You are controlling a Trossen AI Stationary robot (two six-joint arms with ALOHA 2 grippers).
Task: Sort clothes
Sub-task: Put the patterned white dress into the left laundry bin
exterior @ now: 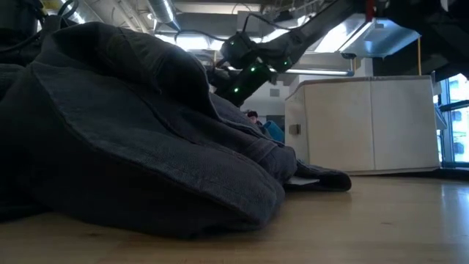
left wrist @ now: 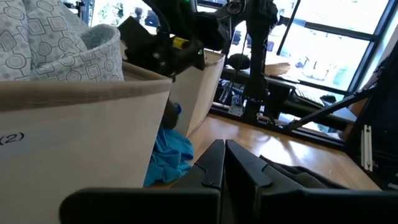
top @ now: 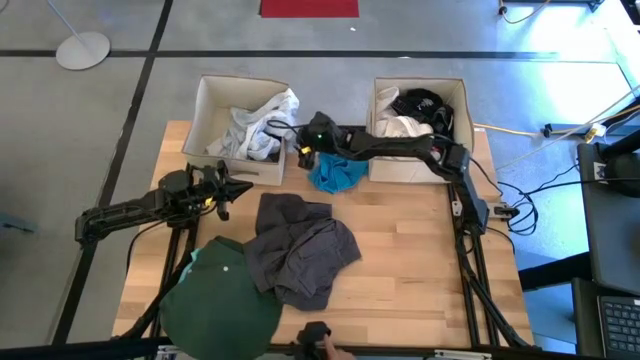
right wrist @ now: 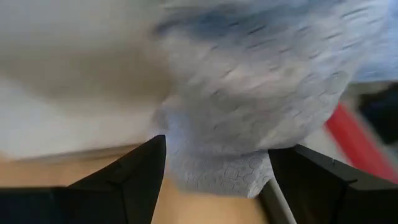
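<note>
Turquoise garment [top: 334, 175] on table between the two beige boxes | left box [top: 212, 112]: white and pale patterned clothes [top: 255, 125] | right box [top: 455, 100]: white and black clothes [top: 412, 113] | dark grey [top: 300, 245], green [top: 225, 295] garments near | right gripper [top: 308, 140] spread open by left box | left gripper [top: 238, 188] closed, empty

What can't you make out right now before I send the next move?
- Low view: dark grey garment fills the foreground, hiding the left box.
- Right wrist view: blurred pale patterned cloth between the open fingers; contact unclear.
- High view: right gripper is hidden under its own wrist.
</note>
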